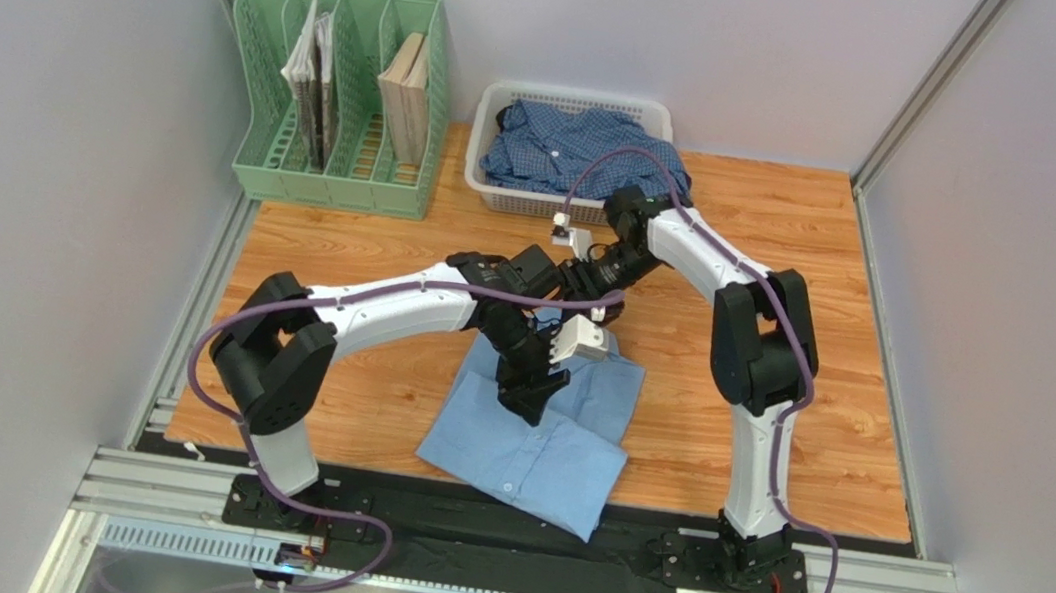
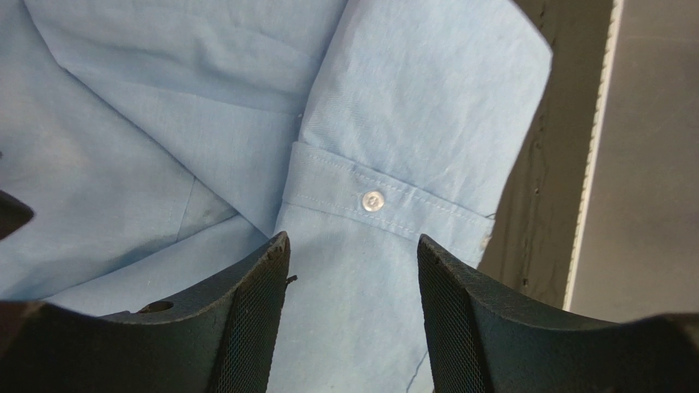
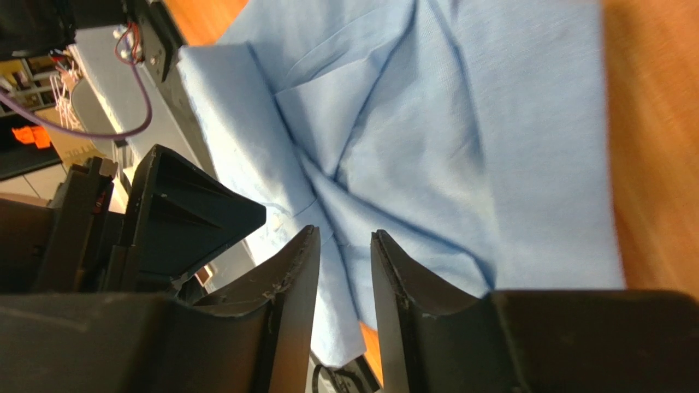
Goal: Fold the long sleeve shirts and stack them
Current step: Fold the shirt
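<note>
Wooden table holds the light-blue shirt half folded at its near edge, the checked shirt in the basket at the far edge; the left gripper gapes empty over the buttoned front, the right gripper is barely parted and empty, so that front should probably be laid flat first.

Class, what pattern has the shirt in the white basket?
Dark-blue checked cloth shirt: fine check, top external view.

No writing, label, brand or number is legible on the light blue shirt, checked shirt or green rack
</note>
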